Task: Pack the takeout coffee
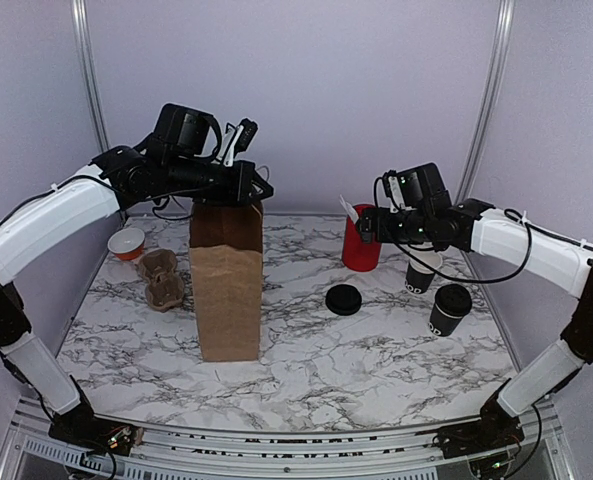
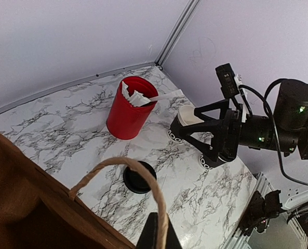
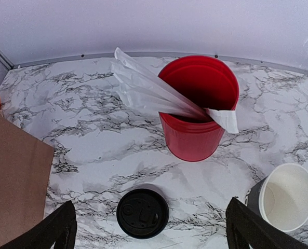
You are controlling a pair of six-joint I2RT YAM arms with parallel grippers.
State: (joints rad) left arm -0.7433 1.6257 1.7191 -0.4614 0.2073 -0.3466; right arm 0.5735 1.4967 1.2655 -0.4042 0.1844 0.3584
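Observation:
The takeout coffee (image 1: pixel 422 272), a small black cup with a white rim and white lettering, stands open at the right, partly under my right arm. It also shows in the right wrist view (image 3: pixel 286 198) and the left wrist view (image 2: pixel 187 117). My right gripper (image 1: pixel 369 226) is open and empty, hovering above the table with its fingers (image 3: pixel 60 228) spread on either side of the flat black lid (image 3: pixel 142 213), left of the cup. My left gripper (image 1: pixel 238 186) is shut and empty by the rope handle (image 2: pixel 143 174) of the upright brown paper bag (image 1: pixel 227 290).
A red cup (image 1: pixel 360 245) with white sticks stands behind the lid (image 1: pixel 344 299). A second black cup (image 1: pixel 449 308) with a lid on stands near the right edge. A pulp cup carrier (image 1: pixel 162 278) and a small orange bowl (image 1: pixel 127 243) sit left of the bag.

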